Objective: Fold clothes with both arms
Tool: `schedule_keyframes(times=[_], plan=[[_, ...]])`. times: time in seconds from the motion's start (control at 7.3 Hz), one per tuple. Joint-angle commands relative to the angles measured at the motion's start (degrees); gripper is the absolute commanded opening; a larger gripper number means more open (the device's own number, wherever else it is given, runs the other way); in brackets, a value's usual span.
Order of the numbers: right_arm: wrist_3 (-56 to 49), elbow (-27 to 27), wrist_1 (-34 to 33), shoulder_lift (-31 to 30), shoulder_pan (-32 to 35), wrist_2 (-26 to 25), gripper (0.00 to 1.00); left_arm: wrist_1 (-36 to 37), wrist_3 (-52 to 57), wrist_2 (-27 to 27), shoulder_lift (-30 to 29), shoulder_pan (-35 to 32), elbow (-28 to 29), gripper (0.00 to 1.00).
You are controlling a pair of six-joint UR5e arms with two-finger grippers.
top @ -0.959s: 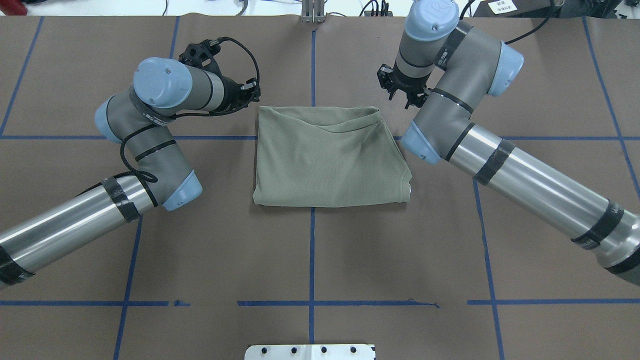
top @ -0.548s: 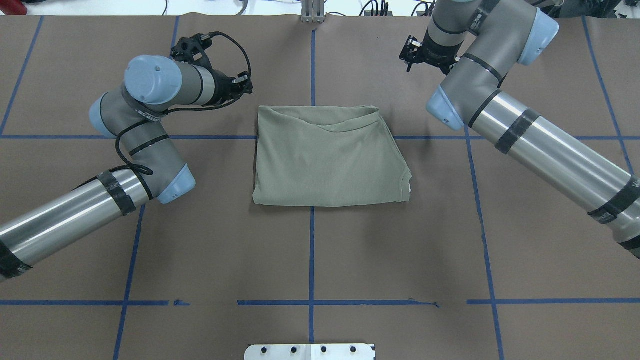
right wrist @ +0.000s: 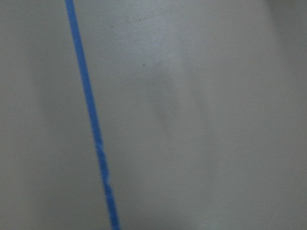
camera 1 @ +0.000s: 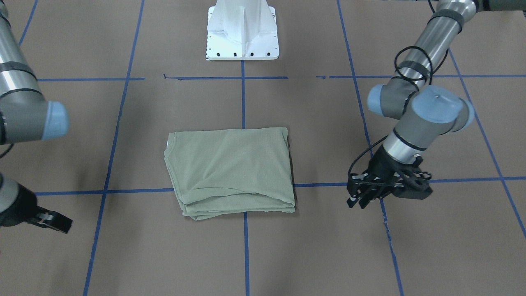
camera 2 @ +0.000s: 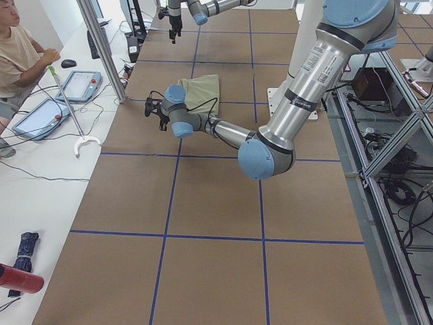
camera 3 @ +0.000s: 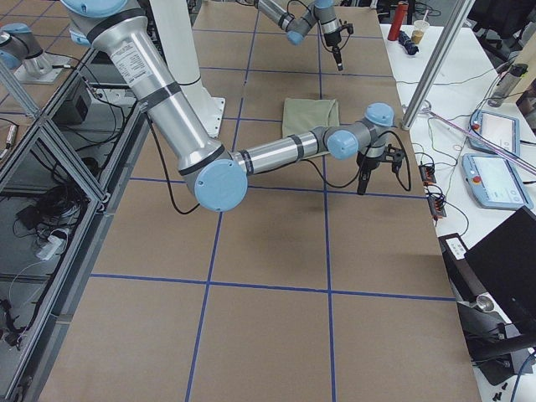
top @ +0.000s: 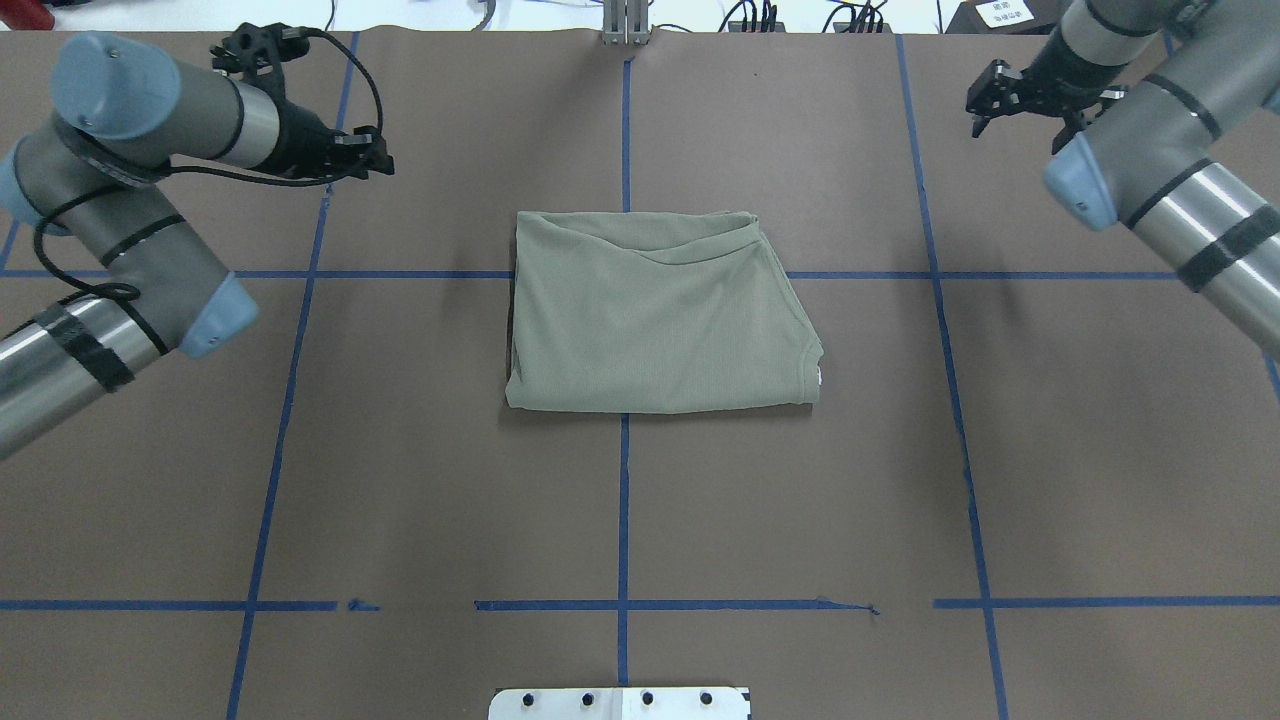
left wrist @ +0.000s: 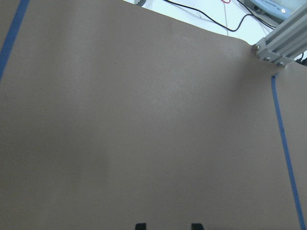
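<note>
The clothes (top: 660, 315) are one sage-green shirt folded into a flat rectangle at the table's middle, also seen in the front-facing view (camera 1: 230, 168). No gripper touches it. My left gripper (top: 385, 160) hangs over bare paper well to the shirt's far left, open and holding nothing (camera 1: 356, 202). Its two fingertips (left wrist: 140, 225) show apart at the left wrist view's bottom edge. My right gripper (top: 1015, 120) is off at the far right corner, open and holding nothing. The right wrist view shows only brown paper and a blue tape line (right wrist: 91, 120).
Brown paper with a blue tape grid (top: 622, 500) covers the table. The white pedestal base (top: 620, 703) stands at the near edge. A person (camera 2: 13, 54) sits at a side table with tablets (camera 2: 40, 115) beyond the far edge, beside an aluminium post (camera 2: 101, 47).
Both arms have swung outward, away from the shirt: the left gripper towards the far left, the right gripper towards the far right corner. The shirt has not moved.
</note>
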Motion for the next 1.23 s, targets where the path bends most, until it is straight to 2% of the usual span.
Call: schedule_keyframes(times=[0.0,0.14,0.27,0.41,0.55,0.69,0.82,0.96,1.1], plan=[[-17.7,3.3,-0.1,-9.8,6.8,3.7,1.00,5.6,15.6,-5.7,9.0,-6.7,-7.7,0.44],[-22.4,3.5,-0.3,-12.3,9.4,4.0,1.00,12.7,25.6,-6.8,12.4,-9.8,-12.5,0.44],[-25.1,4.7,-0.4,-14.8,12.2,4.9,1.00,23.6,35.7,-9.3,15.2,-14.2,-19.4,0.45],[-28.0,5.3,-1.0,-16.3,15.8,6.2,1.00,34.0,42.6,-10.4,17.5,-16.0,-25.9,0.48],[-29.7,4.9,-1.9,-17.4,16.6,6.2,1.00,40.1,46.3,-10.6,18.7,-16.4,-29.3,0.50],[-30.3,4.8,-2.5,-17.6,16.5,5.5,1.00,42.2,51.4,-11.0,20.2,-19.0,-29.0,0.52],[-30.9,5.3,-4.2,-17.7,15.4,5.6,1.00,42.1,54.8,-15.9,20.4,-22.6,-25.8,0.58],[-32.1,6.1,-5.7,-17.7,14.9,5.8,1.00,41.3,55.6,-20.0,20.6,-25.6,-22.4,0.67],[-33.2,7.3,-7.4,-18.0,13.7,5.7,1.00,36.9,55.7,-19.4,22.6,-25.4,-19.3,1.00]])
